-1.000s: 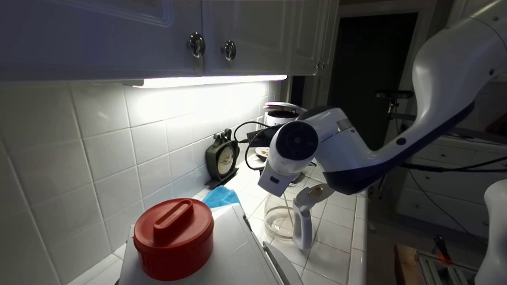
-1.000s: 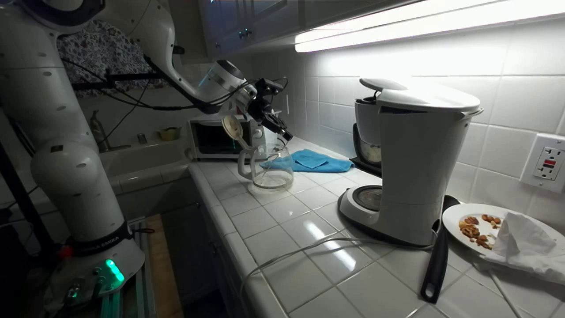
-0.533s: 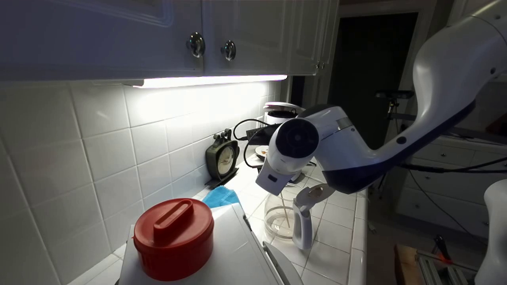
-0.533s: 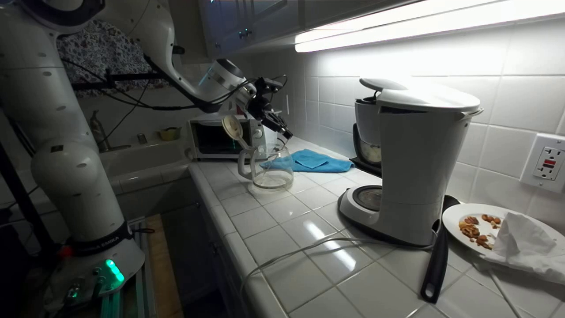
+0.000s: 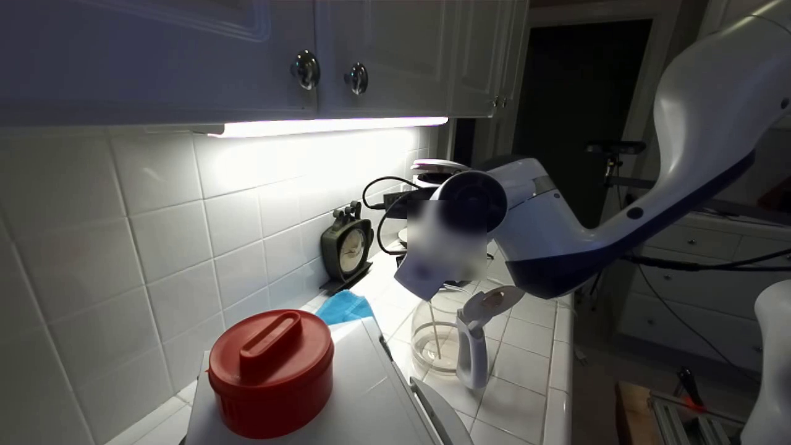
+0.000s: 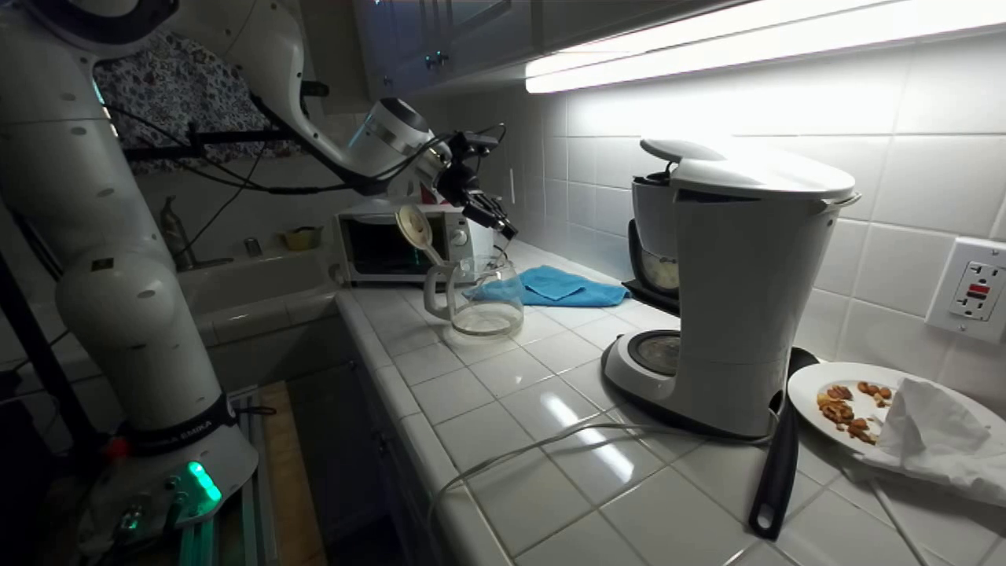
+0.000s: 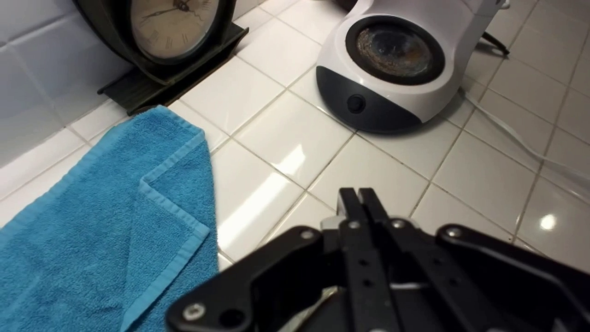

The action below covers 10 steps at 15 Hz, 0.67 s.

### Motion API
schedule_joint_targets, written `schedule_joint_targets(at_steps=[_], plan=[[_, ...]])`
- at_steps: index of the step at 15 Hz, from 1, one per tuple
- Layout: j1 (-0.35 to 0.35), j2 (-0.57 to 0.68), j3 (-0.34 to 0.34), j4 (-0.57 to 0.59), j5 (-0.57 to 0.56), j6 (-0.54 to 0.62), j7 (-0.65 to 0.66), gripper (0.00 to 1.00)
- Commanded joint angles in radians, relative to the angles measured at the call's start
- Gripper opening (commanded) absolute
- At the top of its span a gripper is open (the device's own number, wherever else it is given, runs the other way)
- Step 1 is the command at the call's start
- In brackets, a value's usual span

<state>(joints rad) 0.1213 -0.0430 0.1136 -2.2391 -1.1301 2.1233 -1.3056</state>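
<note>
The pincer (image 7: pixel 358 190) hangs tilted just above the mouth of a glass carafe (image 6: pixel 489 305), its jaws pressed together on a thin stick (image 5: pixel 435 332) that slopes down inside the glass; from the wrist view I can't make out the stick itself. The carafe stands upright on the white-tiled worktop (image 6: pixel 511 491), with its white handle (image 6: pixel 437 291) towards the outer edge and its lid (image 6: pixel 414 228) tipped up above that handle. Over nearer the wall lies a folded blue cloth (image 7: pixel 106 221), one corner close to the foot of a dark clock (image 7: pixel 173 27). Further along sits a white coffee maker (image 6: pixel 735 314), top raised, its pale cord (image 6: pixel 542 450) trailing across the tiles. Just past it there's a white plate (image 6: pixel 805 393) bearing nuts (image 6: pixel 837 409) and a crumpled napkin (image 6: pixel 935 432), with a black handle (image 6: pixel 775 483) lying beside it. On the carafe's opposite side, a red lidded tub (image 5: pixel 272 377) rests on a small white oven (image 6: pixel 393 248), and a bright strip light (image 5: pixel 334 127) glows under the cupboards (image 5: pixel 395 55).
</note>
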Motion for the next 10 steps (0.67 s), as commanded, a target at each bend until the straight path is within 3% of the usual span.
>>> schedule_joint_targets(at_steps=[1,10], plan=[[0.002,-0.056,-0.001,-0.049,0.011,0.006,-0.055,0.04],[-0.003,-0.142,-0.022,-0.128,0.019,0.002,-0.177,0.04]])
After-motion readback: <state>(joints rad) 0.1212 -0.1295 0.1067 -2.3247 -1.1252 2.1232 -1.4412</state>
